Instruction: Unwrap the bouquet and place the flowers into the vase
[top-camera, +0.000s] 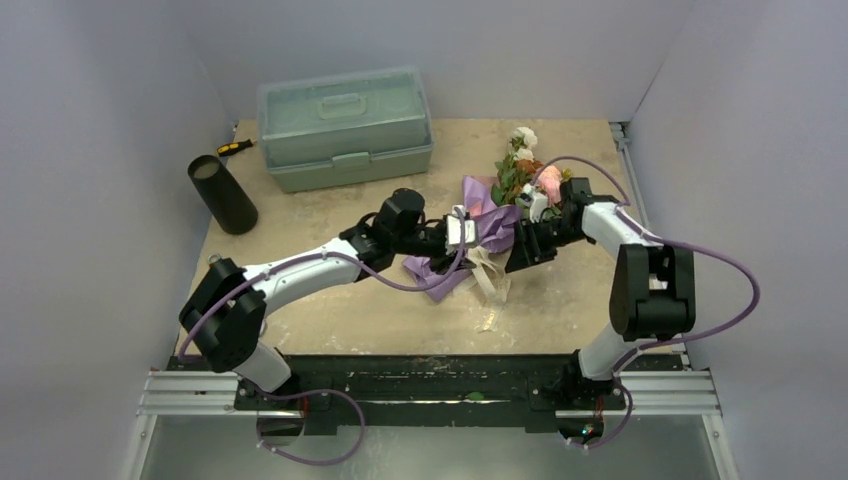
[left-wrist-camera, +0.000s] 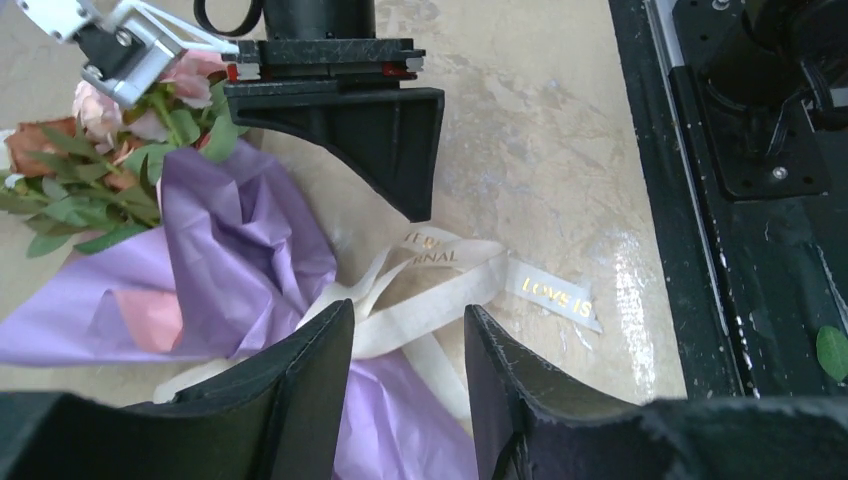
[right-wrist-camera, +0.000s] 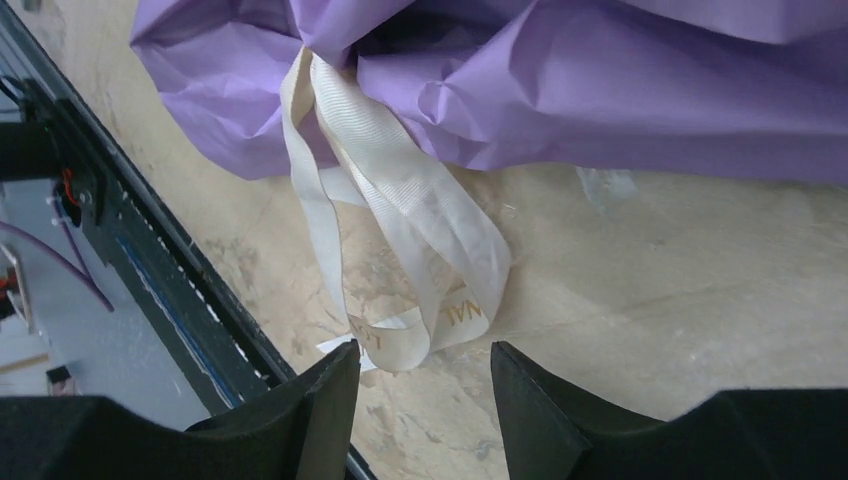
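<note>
The bouquet lies mid-table in crinkled purple paper, its flowers pointing to the far side. Its beige ribbon trails loose toward the near edge. My left gripper is at the bouquet's left side. In the left wrist view this gripper is open, with ribbon and paper lying under the gap. My right gripper is at the bouquet's right side. The right wrist view shows it open, a ribbon loop just ahead of its tips. The black vase stands far left.
A pale green toolbox sits at the back, with a yellow-handled screwdriver to its left. Grey walls close in the table on three sides. The black rail of the arm bases runs along the near edge.
</note>
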